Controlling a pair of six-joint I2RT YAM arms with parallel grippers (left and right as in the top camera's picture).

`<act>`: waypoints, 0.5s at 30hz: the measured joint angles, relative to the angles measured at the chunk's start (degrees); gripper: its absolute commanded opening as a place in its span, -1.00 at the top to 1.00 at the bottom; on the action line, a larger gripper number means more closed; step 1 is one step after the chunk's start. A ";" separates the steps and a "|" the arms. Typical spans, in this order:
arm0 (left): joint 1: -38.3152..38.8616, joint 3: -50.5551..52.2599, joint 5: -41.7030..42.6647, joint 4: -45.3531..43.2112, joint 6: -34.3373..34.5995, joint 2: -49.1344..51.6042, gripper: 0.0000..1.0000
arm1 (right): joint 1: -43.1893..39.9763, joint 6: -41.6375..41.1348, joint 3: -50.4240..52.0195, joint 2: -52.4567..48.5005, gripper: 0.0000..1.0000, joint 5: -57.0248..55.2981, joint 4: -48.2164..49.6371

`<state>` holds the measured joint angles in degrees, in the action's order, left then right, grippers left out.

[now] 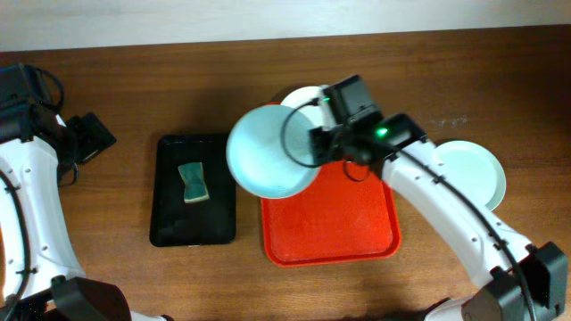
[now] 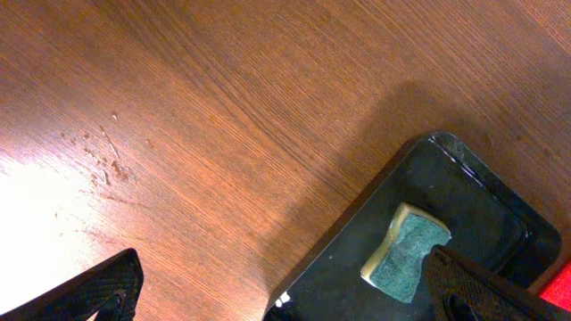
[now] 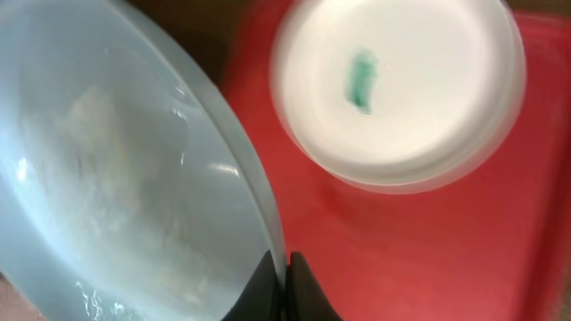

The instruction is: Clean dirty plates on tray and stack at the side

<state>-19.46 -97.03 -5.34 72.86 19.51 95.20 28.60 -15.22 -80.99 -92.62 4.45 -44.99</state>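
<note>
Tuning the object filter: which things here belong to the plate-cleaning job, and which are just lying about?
Job:
pale plate held in the right gripper
green-smeared white plate
red tray
third plate, right of the tray
sponge
black tray holding the sponge

Lying about:
nothing

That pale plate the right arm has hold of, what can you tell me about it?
The held plate is round, shallow, pale mint and glossy, like plastic. Its inner face shows cloudy whitish streaks and bright glints, but no green smear. The right gripper pinches its rim; nothing else seems to touch it. From overhead it seems lifted, hanging over the left edge of the red tray and the table beside it.
</note>
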 measured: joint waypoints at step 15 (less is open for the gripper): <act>-0.02 0.00 -0.02 0.00 0.00 0.00 -0.99 | 23.30 7.45 -0.48 -12.02 0.92 -24.81 24.02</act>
<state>-19.49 -97.03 -5.37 72.86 19.51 95.20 51.90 -7.77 -81.47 -104.64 -20.36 -20.97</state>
